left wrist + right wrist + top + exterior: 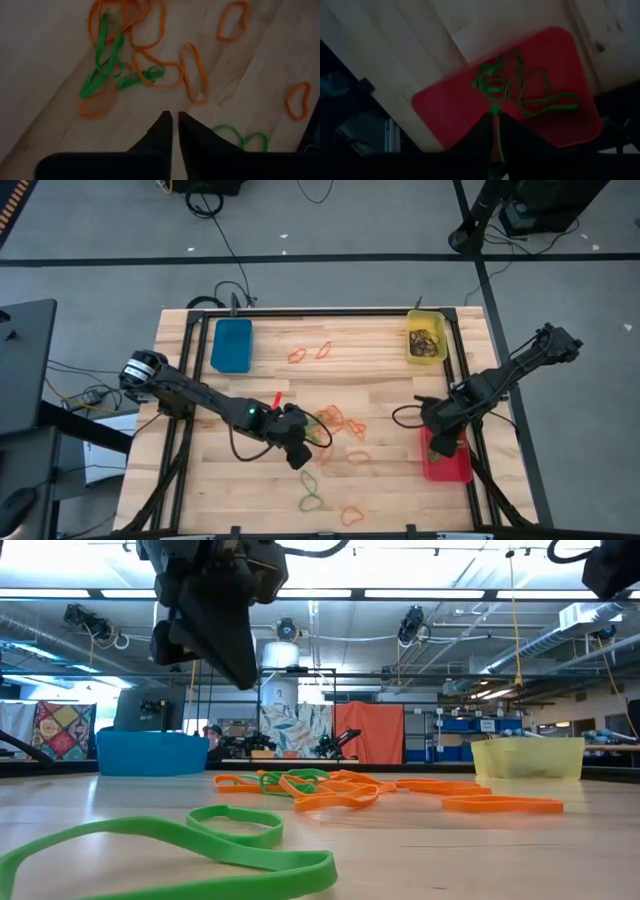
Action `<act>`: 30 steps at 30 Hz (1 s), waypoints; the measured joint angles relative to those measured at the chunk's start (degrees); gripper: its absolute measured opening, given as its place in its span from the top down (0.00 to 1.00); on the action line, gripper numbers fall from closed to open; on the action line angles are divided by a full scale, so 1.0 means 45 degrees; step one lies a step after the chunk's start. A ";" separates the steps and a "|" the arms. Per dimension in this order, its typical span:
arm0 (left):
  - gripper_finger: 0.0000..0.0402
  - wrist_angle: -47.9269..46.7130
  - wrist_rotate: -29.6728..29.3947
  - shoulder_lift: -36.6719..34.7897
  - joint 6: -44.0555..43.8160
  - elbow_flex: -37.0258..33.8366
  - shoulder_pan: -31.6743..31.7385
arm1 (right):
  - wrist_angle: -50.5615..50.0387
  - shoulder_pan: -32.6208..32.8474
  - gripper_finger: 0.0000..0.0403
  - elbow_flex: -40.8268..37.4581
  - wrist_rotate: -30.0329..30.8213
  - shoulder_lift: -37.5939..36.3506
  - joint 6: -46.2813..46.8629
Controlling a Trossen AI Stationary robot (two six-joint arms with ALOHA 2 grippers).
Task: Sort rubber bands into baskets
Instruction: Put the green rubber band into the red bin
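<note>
Pale wooden planks form the tabletop (200, 480), framed by black rails, with grey floor and loose cables around it. Most of the rubber bands (335, 425) lie scattered about its middle: orange and green loops tangled together, two more orange ones toward 12 o'clock, and a green one with an orange one near the 6 o'clock edge. In the low view a big green loop (170, 845) lies closest, with the orange tangle behind it.

Three baskets sit around this scatter. A blue basket (231, 345) stands at about 11 o'clock, a yellow basket (426, 338) holding dark bands at about 1 o'clock, and a red basket (447, 458) at about 4 o'clock with a clump of green bands (520, 87) inside.

At the 9 o'clock side of the central tangle hovers the left hand (174, 120), fingers nearly closed with only a slit between them and nothing held; nothing lies between it and the nearest loops. Above the red basket hangs the right hand (495, 117), its fingers almost together with a thin green band (496, 135) running between them. The left arm crosses the tabletop from 9 o'clock, a cable looping beneath it.
</note>
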 joint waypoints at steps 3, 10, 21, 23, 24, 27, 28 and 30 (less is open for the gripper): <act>0.81 0.0150 0.0341 0.0110 -0.0044 0.0000 0.0145 | -0.0027 0.0005 0.78 0.0000 0.0199 0.0008 0.0211; 0.67 0.1338 0.0874 0.0716 0.0055 0.0000 0.0090 | -0.0442 0.0437 0.58 0.0000 0.1701 0.0014 0.0568; 0.66 0.2199 0.1111 0.2289 0.1330 0.0000 -0.0809 | 0.1466 0.0427 0.52 0.0000 0.4582 0.0052 -0.2755; 0.66 0.2203 0.1130 0.2711 0.1413 0.0000 -0.1136 | 0.1671 0.0310 0.53 0.0000 0.4849 0.0048 -0.3379; 0.66 0.2215 0.1170 0.2926 0.1577 0.0000 -0.1295 | 0.1732 0.0242 0.53 0.0000 0.4867 0.0048 -0.3599; 0.66 0.2297 0.1280 0.3240 0.1708 0.0021 -0.1610 | 0.1738 0.0141 0.53 0.0000 0.4862 0.0044 -0.4051; 0.66 0.2302 0.1311 0.3260 0.1715 0.0029 -0.1673 | 0.1737 0.0141 0.53 0.0000 0.4858 0.0044 -0.4217; 0.66 0.2386 0.1124 0.3325 0.1719 0.0029 -0.1725 | 0.1739 0.0141 0.53 0.0000 0.4863 0.0044 -0.4536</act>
